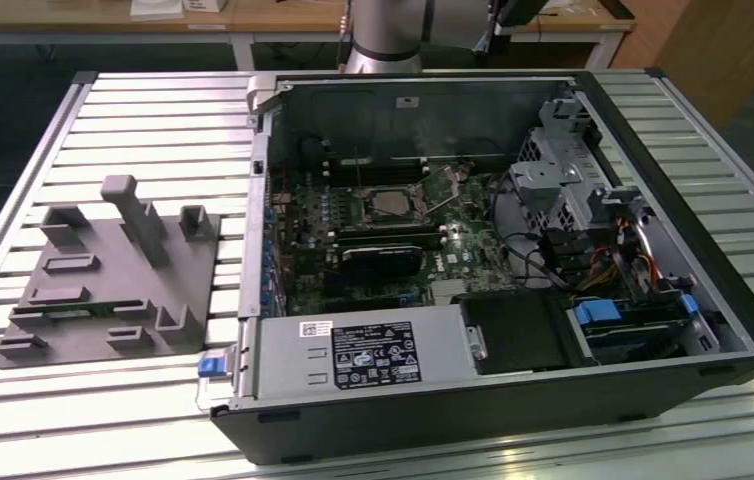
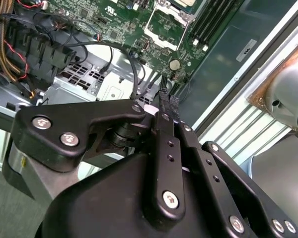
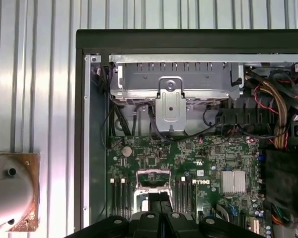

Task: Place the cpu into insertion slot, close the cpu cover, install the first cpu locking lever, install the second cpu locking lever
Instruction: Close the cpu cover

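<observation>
Slatted metal table (image 1: 30, 140), open computer case (image 1: 484, 430): the gripper (image 2: 167, 102) hangs above the insertion slot (image 1: 388, 203), jaws pinched together with nothing visible between them. Beside the slot, the cpu cover (image 3: 152, 172) stands raised, keeping the slot reachable.

Green circuit board (image 1: 464, 262), black gripper (image 2: 167, 106), silvery ribbed table (image 1: 150, 110).

Pale-centred insertion slot (image 1: 384, 205) sits in green board (image 3: 188, 158), cpu cover (image 3: 152, 171) seemingly raised.
</observation>
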